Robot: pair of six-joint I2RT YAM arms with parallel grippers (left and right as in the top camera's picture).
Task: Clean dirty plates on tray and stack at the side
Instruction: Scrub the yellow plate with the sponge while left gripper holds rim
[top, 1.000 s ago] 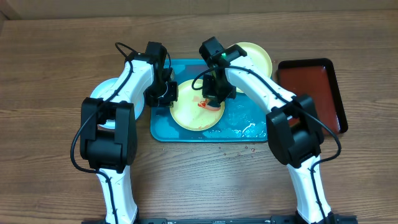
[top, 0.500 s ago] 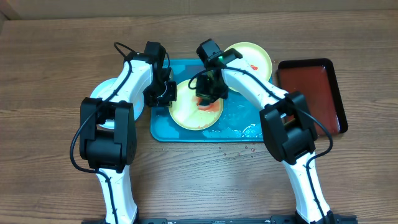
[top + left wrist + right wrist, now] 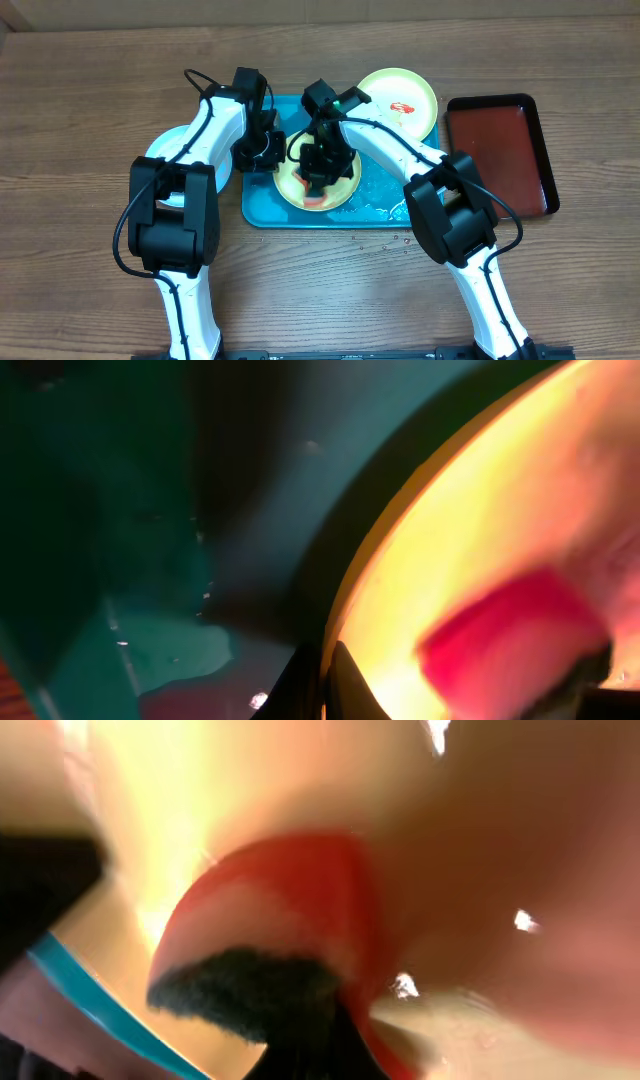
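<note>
Right claw blurred, sponge against plate.

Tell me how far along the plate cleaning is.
Possibly done: a pale plate sits off the tray at the left, mostly hidden from view. In hand: the left gripper pinches the rim of the yellow plate on the tray, while the right gripper presses a red sponge onto it. Left: the back plate shows a red smear, and nothing is stacked yet.
</note>
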